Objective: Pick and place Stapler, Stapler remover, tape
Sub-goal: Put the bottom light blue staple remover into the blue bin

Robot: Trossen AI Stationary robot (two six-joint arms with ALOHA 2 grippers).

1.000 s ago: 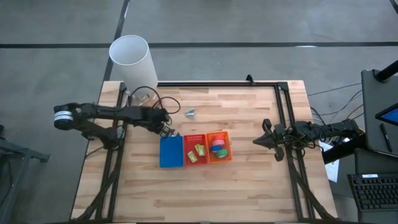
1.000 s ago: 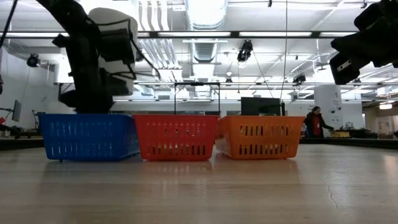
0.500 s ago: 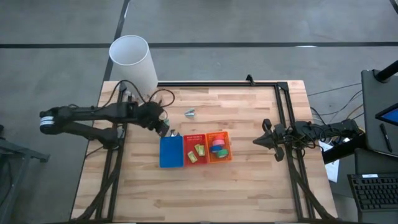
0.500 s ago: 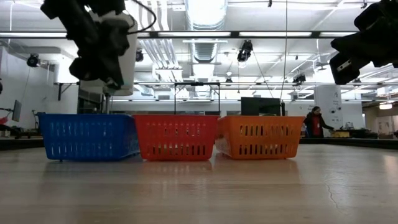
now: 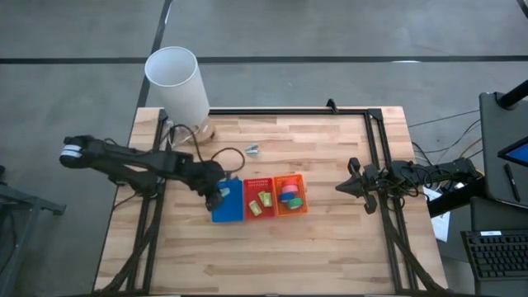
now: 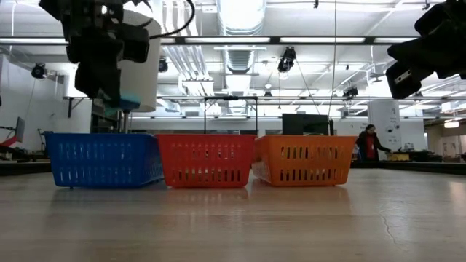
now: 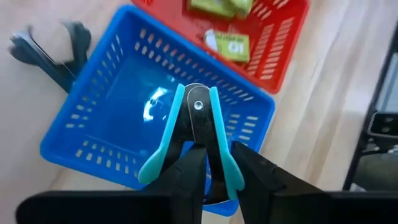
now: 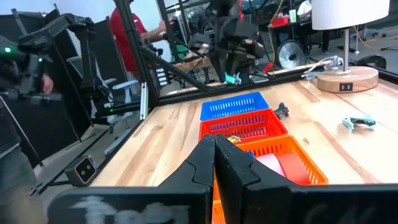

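Observation:
My left gripper (image 5: 216,195) hangs over the left part of the blue basket (image 5: 228,200), shut on a teal-and-black staple remover (image 7: 198,134). A second teal staple remover (image 5: 252,149) lies on the table beyond the baskets. A dark clip-like thing (image 7: 57,50) lies by the blue basket's far corner. The red basket (image 5: 260,198) holds yellow-green blocks (image 7: 229,43). Green, blue and pink tape rolls (image 5: 289,195) lie in the orange basket (image 5: 300,206). I cannot make out a stapler. My right gripper (image 5: 340,188) waits shut at the table's right side. My left gripper pinches the staple remover between its two fingers (image 7: 188,177) at the end nearest the wrist, where the teal sides (image 7: 155,167) flare out. The fingers slant down from the table's left. The remover's riveted end (image 7: 198,104) points down at the basket floor, lifted clear.
A tall white lamp (image 5: 176,81) with a wooden base stands at the table's far left corner. A black frame (image 5: 375,157) runs along the far and right edges. Bare wood lies nearer than the baskets.
My left gripper has risen from table height beside the blue basket's far left corner. It has swung toward the near edge, over the basket, and has tipped and rolled on the way. My right arm has kept still.

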